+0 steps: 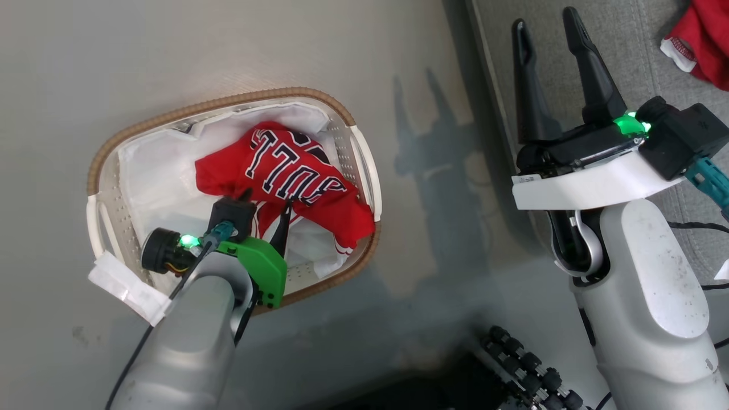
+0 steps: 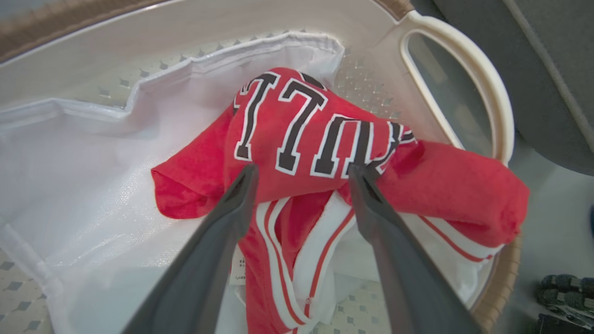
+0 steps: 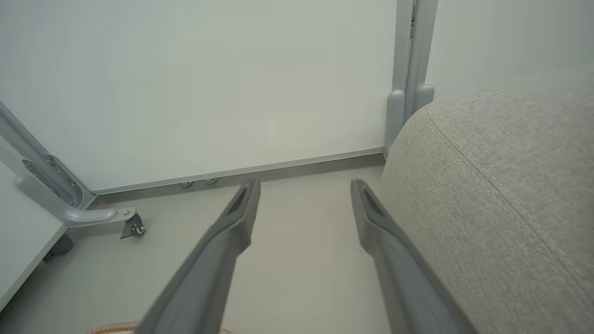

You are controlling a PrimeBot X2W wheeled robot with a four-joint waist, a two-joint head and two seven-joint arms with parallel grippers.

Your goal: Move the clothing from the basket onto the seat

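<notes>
Right gripper [image 3: 304, 185] fingers spread apart over pale floor [image 3: 297, 241], grey seat [image 3: 492, 195] just beside, white wall [image 3: 209, 83] beyond.

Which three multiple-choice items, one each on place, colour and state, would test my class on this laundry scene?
1. Where does the lettered red jersey lie? A on a shelf; B in the basket; C in a drawer.
2. What colour is the basket's woven rim? A brown; B blue; C black.
3. How do the left gripper's jaws stand? A shut on the jersey; B shut on nothing; C open.
Answers: B, the basket's white walls surround the jersey; A, the rim shows brown in the head view; C, a wide gap parts its two fingers in the left wrist view.
</notes>
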